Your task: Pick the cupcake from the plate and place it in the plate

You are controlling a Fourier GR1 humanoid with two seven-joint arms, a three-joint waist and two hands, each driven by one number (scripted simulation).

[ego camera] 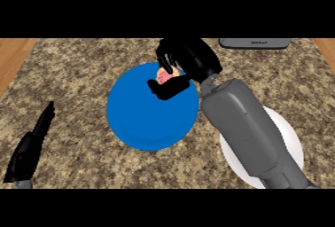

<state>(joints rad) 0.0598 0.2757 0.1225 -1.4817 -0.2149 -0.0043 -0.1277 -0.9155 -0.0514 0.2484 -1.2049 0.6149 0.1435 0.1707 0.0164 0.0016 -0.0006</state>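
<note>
Cupcake (167, 76), pink-topped, sits over the blue plate (147, 124)'s far edge with the right hand (186, 60) curled round it, the white plate (291, 142) lying beneath that forearm, the left hand (33, 146) resting straight-fingered at left.

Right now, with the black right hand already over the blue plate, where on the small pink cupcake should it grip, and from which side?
Grip the small pink-topped cupcake round its sides, coming from above and the right. It sits near the far edge of the round blue plate, and the black right hand already curls over it there, fingers and thumb closing on opposite sides. Much of it is hidden.
</note>
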